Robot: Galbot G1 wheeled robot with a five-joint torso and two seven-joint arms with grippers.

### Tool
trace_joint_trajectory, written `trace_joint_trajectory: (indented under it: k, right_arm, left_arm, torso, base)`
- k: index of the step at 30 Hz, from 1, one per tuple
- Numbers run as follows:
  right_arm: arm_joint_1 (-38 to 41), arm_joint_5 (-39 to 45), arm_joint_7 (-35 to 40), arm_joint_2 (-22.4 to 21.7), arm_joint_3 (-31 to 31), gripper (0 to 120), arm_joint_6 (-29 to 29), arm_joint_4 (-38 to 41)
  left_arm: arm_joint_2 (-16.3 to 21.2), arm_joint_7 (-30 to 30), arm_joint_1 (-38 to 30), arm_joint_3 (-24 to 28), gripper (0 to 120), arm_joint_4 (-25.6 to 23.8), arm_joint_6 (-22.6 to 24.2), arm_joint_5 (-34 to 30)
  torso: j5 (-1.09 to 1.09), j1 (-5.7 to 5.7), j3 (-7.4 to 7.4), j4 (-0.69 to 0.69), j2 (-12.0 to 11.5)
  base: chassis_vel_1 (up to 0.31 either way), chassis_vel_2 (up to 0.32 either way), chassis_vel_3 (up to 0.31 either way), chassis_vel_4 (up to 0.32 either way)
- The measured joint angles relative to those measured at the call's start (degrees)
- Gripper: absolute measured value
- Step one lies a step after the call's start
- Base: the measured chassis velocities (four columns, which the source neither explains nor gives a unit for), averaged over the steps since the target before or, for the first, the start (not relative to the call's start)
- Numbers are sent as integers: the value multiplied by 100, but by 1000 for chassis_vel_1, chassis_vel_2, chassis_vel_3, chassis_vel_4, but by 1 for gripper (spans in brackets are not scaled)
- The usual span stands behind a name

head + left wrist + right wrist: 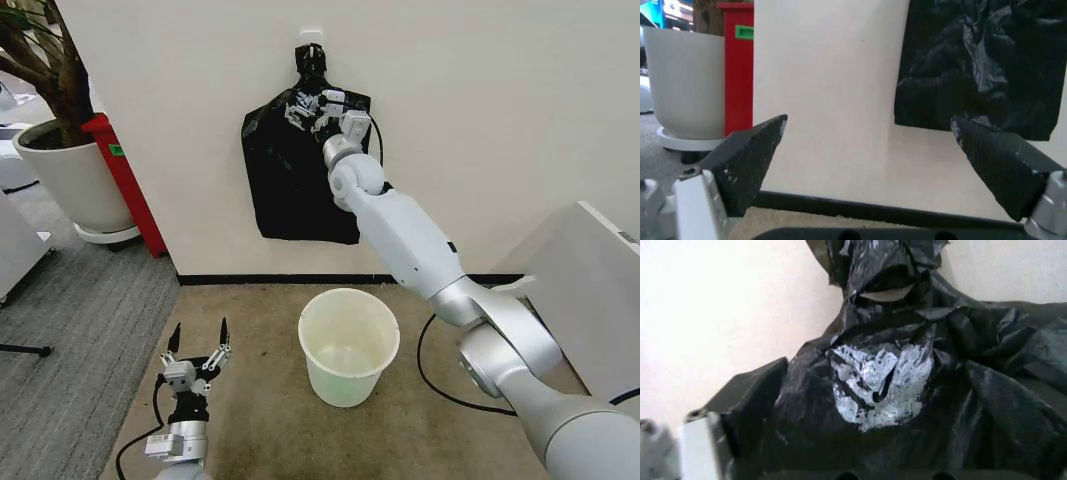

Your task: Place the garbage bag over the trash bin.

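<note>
1. The glossy crinkled black plastic garbage bag (295, 175) hangs flat on the wall, long axis vertical, knotted top at 12 o'clock
2. The right hand (308, 108) presses into its upper part, fingers apart around bunched plastic
3. The round cream-white plastic trash bin (348, 345) stands upright on the carpet at 6 o'clock of the bag, mouth upward
4. The left hand (198, 342) hovers low at the bin's 9 o'clock, fingers spread, holding nothing

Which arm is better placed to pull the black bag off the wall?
Right: its gripper is already at the hanging garbage bag, fingers around its plastic. The left gripper sits low, open, beside the trash bin.

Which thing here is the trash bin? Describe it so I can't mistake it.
Start at the cream wall where black plastic hangs. On the carpet just below stands the trash bin: small, round, cream-white, open-topped, unlike the much larger white plant pot far left.
</note>
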Motion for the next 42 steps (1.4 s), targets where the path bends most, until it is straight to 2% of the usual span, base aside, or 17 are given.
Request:
trace_joint_trajectory:
  k: [3, 10, 12, 16, 18, 21, 26, 28, 31, 42]
  right_arm:
    - [7, 0, 0, 45, 71, 90, 0, 0]
    - [-9, -16, 14, 108, 82, 71, 24, 25]
    - [-56, -28, 27, 144, 82, 62, 28, 42]
    - [-93, -51, 27, 153, 69, 55, 33, 56]
    - [-121, -65, 40, 161, 78, 45, 38, 65]
    - [-121, -70, 49, 160, 88, 40, 45, 73]
    - [-119, -63, 97, 55, 81, 16, 51, 193]
    - [-120, -59, 109, 25, 71, 13, 50, 232]
    - [-160, -50, 158, -41, 41, 0, 38, 355]
    - [-360, -282, 388, -213, -124, 0, -205, 763]
  left_arm:
    - [-3, 0, 2, 1, 97, 10, -7, 7]
    - [-16, 1, -3, 4, 97, 36, -14, 22]
    - [-25, -1, -3, 4, 97, 35, -14, 24]
    - [-21, -4, -5, 1, 97, 20, -14, 24]
    - [-2, -13, -6, -18, 97, -3, -14, 19]
    - [9, -16, -5, -28, 97, -12, -14, 13]
    - [7, -21, -1, -33, 97, -17, -14, 7]
    - [3, -22, -2, -27, 97, -18, -14, 8]
    - [-14, -23, -23, -12, 97, -17, -9, 18]
    - [-15, -29, -40, -13, 97, 18, -1, 24]
  torso:
    - [0, 0, 0, 0, 0]
    - [0, 0, 0, 0, 0]
    - [0, 0, 0, 1, 0]
    - [0, 0, 0, 0, 0]
    - [0, 0, 0, 0, 0]
    - [0, 0, 0, 0, 0]
    - [0, 0, 0, 0, 0]
    - [0, 0, 0, 0, 0]
    - [0, 0, 0, 0, 0]
    - [0, 0, 0, 0, 0]
  base:
    - [0, 0, 0, 0]
    - [0, 0, 0, 0]
    - [0, 0, 0, 0]
    - [0, 0, 0, 0]
    - [0, 0, 0, 0]
    - [0, 0, 0, 0]
    - [0, 0, 0, 0]
    - [0, 0, 0, 0]
    - [0, 0, 0, 0]
    - [0, 0, 0, 0]
